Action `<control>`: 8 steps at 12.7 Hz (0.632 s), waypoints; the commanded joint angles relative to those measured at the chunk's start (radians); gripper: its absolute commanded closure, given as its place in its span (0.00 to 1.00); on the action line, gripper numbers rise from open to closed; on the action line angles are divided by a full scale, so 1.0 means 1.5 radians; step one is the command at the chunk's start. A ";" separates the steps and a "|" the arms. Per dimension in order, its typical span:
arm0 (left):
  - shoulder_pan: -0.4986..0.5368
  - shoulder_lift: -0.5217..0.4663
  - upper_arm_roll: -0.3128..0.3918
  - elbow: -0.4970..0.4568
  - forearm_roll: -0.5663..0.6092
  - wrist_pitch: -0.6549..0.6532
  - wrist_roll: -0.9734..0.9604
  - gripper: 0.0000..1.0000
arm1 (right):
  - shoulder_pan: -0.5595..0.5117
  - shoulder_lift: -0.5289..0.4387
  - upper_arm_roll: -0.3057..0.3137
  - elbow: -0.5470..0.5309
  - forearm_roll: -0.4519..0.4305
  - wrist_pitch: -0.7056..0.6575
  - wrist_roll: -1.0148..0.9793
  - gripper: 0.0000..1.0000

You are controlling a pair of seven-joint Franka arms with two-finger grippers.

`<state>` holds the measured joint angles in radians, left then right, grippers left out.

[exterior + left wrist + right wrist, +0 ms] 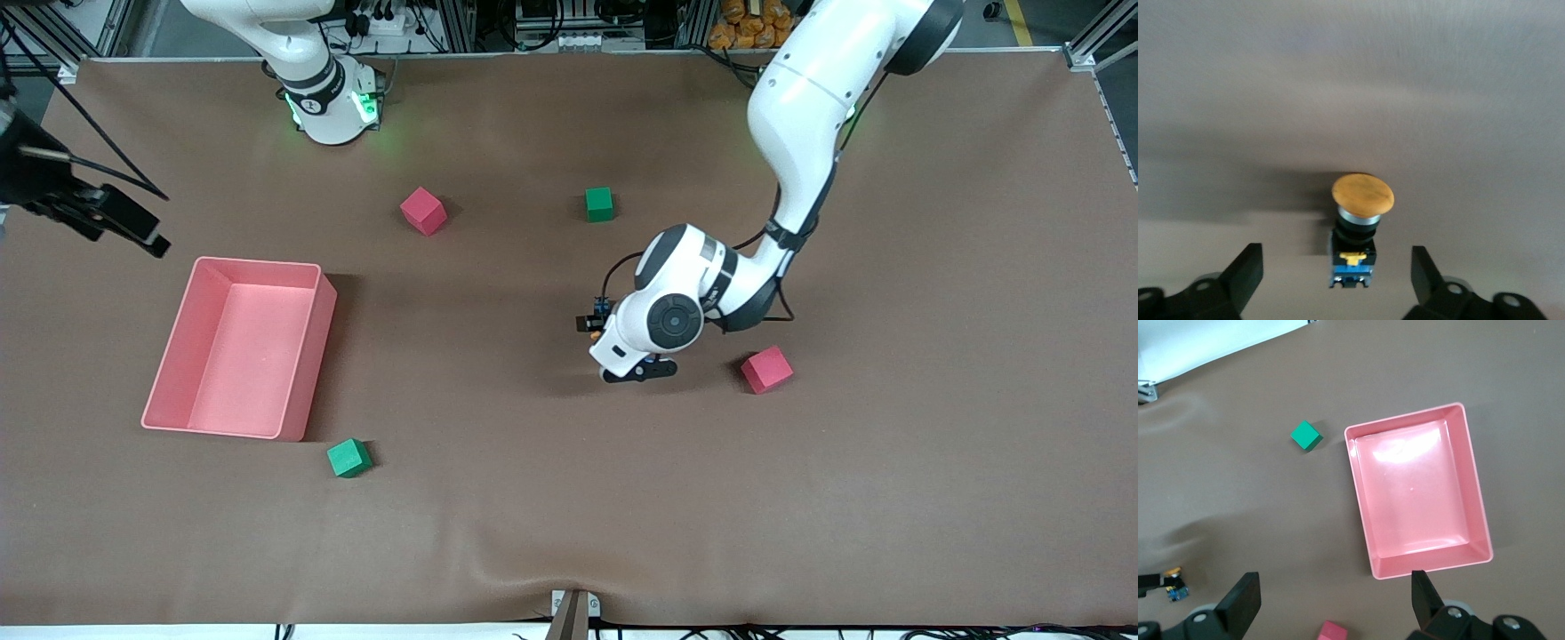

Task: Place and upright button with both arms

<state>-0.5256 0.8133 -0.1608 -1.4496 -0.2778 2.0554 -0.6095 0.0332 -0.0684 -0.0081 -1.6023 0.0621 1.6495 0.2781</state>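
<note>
Brown table holds the button [1355,227], small, stiff, probably light and top-heavy, lying between the left gripper's [1337,277] spread fingers; best pinched at its body; right gripper [1335,600] waits, spread, near the bin's [1475,495] ten o'clock.

White jointed left arm bends down over table middle, black two-finger left gripper [1337,273] low, fingers spread wide. Right arm waits high, black right gripper [1336,600] also spread.

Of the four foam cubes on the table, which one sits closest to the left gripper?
The red foam cube toward the left arm's end of the table, beside the left gripper. The other red foam cube and the green one by the bin lie clearly farther away.
</note>
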 commanded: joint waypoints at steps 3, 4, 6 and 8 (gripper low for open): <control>-0.018 0.011 0.002 0.015 -0.019 0.000 -0.006 0.16 | -0.004 0.034 0.000 0.064 -0.067 -0.049 -0.093 0.00; -0.018 0.011 0.002 0.015 -0.016 -0.001 -0.006 0.17 | -0.004 0.034 0.001 0.069 -0.072 -0.059 -0.095 0.00; -0.018 0.013 0.002 0.015 -0.012 -0.002 -0.006 0.21 | -0.007 0.033 0.000 0.070 -0.067 -0.065 -0.097 0.00; -0.025 0.017 0.002 0.014 -0.013 -0.005 0.000 0.28 | -0.009 0.028 -0.001 0.070 -0.052 -0.117 -0.097 0.00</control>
<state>-0.5486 0.8290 -0.1619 -1.4416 -0.2932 2.0581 -0.6095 0.0260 -0.0325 -0.0127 -1.5269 -0.0128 1.5402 0.1449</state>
